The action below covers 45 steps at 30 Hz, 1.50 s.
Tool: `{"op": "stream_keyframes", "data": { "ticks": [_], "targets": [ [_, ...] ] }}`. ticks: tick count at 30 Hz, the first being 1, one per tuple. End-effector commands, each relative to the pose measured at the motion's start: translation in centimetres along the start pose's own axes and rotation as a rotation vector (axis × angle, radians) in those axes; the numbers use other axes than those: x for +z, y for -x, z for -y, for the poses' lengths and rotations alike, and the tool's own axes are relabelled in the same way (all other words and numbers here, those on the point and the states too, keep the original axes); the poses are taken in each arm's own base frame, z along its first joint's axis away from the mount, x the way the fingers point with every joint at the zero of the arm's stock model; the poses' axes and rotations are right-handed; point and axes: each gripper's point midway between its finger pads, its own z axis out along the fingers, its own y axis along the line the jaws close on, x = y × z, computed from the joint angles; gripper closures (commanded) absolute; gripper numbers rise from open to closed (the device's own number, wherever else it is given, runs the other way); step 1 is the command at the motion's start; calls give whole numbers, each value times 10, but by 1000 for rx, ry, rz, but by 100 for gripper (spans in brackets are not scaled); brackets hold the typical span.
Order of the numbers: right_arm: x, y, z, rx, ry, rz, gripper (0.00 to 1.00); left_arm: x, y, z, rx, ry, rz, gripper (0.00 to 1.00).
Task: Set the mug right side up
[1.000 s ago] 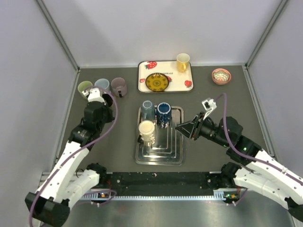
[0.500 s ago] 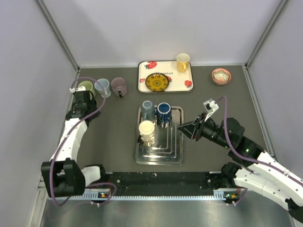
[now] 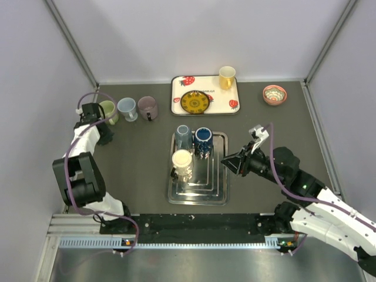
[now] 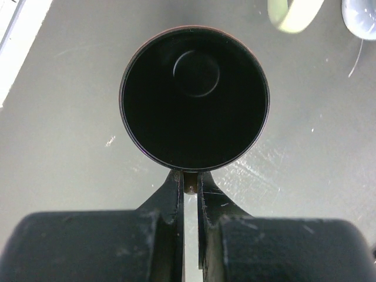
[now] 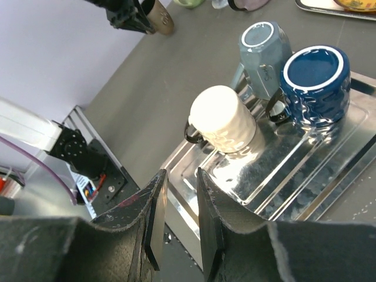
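Holding mug (image 4: 194, 97) mouth-up over table (image 4: 59, 153)
Pinched handle (image 4: 189, 183) with left fingers (image 4: 169, 202) for upright set-down; right fingers (image 5: 155, 218) parted, empty.

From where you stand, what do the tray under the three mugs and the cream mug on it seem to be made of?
Tray: likely polished metal, steel perhaps; it gives mirror reflections and glints along its stepped ridges. Cream mug: probably glazed ceramic, softly glossy, with a dimpled wall.
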Motion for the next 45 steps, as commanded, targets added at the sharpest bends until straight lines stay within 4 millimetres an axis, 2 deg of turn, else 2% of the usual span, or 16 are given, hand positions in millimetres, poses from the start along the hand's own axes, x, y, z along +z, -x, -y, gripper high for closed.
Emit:
{"op": "stream_keyframes", "data": {
  "ticks": [1, 5, 12, 20, 22, 23, 26, 31, 37, 40, 41, 43, 44, 45],
  "targets": [
    [3, -5, 4, -45, -8, -12, 73, 3, 39, 4, -31, -10, 64, 100],
    [6, -6, 8, -64, -25, -19, 73, 7, 50, 6, -28, -3, 60, 100],
    [13, -10, 10, -71, -34, -47, 72, 20, 38, -1, -16, 34, 11, 100],
    [12, -10, 11, -70, -38, -43, 71, 29, 26, -11, -15, 72, -31, 100],
    [12, -9, 11, -71, -36, -41, 71, 28, 23, -14, -17, 80, -43, 90],
    [12, -10, 11, -70, -37, -44, 71, 28, 23, -16, -21, 89, -44, 81],
    [12, -10, 10, -65, -36, -46, 70, 23, 25, -19, -28, 96, -32, 67],
    [10, -8, 9, -66, -32, -36, 70, 8, 36, -22, -41, 112, 5, 55],
    [9, -8, 9, -64, -30, -32, 69, -16, 48, -20, -69, 100, 47, 48],
    [10, -5, 8, -68, -31, -30, 67, -40, 53, -15, -102, 59, 90, 46],
    [11, -5, 9, -66, -38, -28, 66, -56, 58, -12, -118, 28, 129, 45],
    [13, -2, 14, -66, -68, -21, 63, -70, 53, -2, -145, -41, 140, 44],
    [14, -3, 19, -60, -91, -23, 62, -90, 57, 3, -150, -83, 191, 44],
    [17, -3, 24, -56, -123, -23, 60, -98, 53, 7, -148, -104, 205, 43]
  ]
}}
